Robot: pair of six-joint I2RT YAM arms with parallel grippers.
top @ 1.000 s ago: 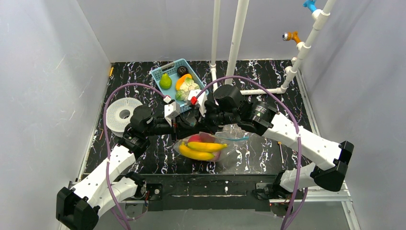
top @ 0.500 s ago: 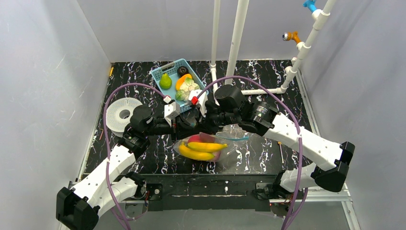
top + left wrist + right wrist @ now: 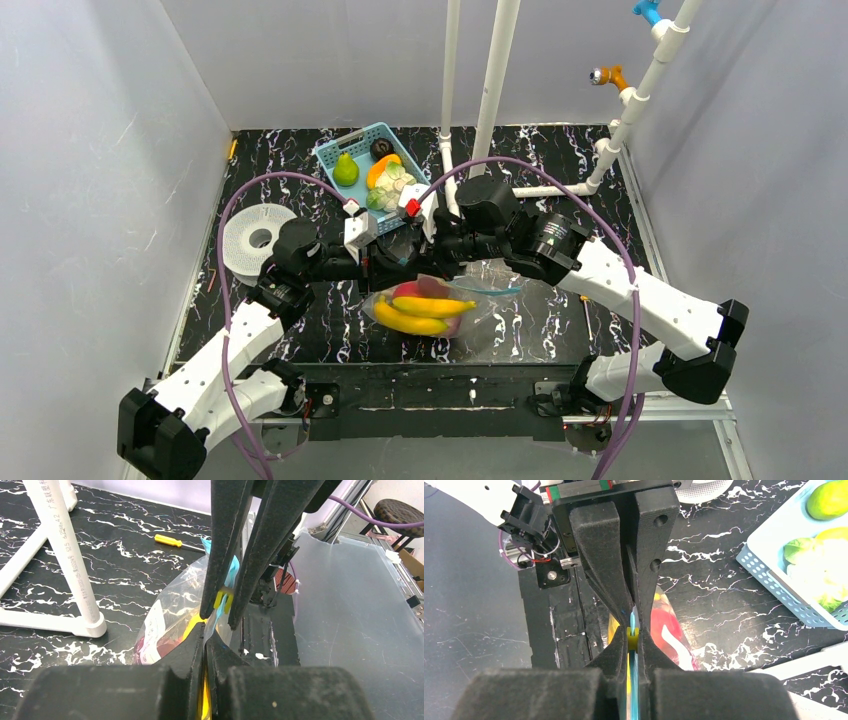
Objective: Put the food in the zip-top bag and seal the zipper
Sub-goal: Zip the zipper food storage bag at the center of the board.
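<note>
The clear zip-top bag [image 3: 470, 318] lies at the table's front middle, holding yellow bananas [image 3: 420, 312] and a red apple [image 3: 405, 290]. Its mouth edge is lifted between both grippers. My left gripper [image 3: 393, 262] is shut on the bag's top edge [image 3: 212, 627], with banana yellow [image 3: 192, 625] just below it. My right gripper [image 3: 633, 635] faces it tip to tip, shut on the teal zipper [image 3: 634, 690] at a small yellow slider [image 3: 632, 637]. The left wrist view shows the slider [image 3: 223, 600] pinched between the right fingers [image 3: 220, 555].
A light-blue basket [image 3: 350, 133] at the back holds a green pear [image 3: 345, 170] and other toy produce. A white spool [image 3: 255, 238] sits at the left. White pipes [image 3: 495, 90] stand behind the arms. A yellow screwdriver [image 3: 172, 541] lies on the table.
The right arm's wrist and elbow have shifted slightly to the right. The left arm and the bag look unchanged.
</note>
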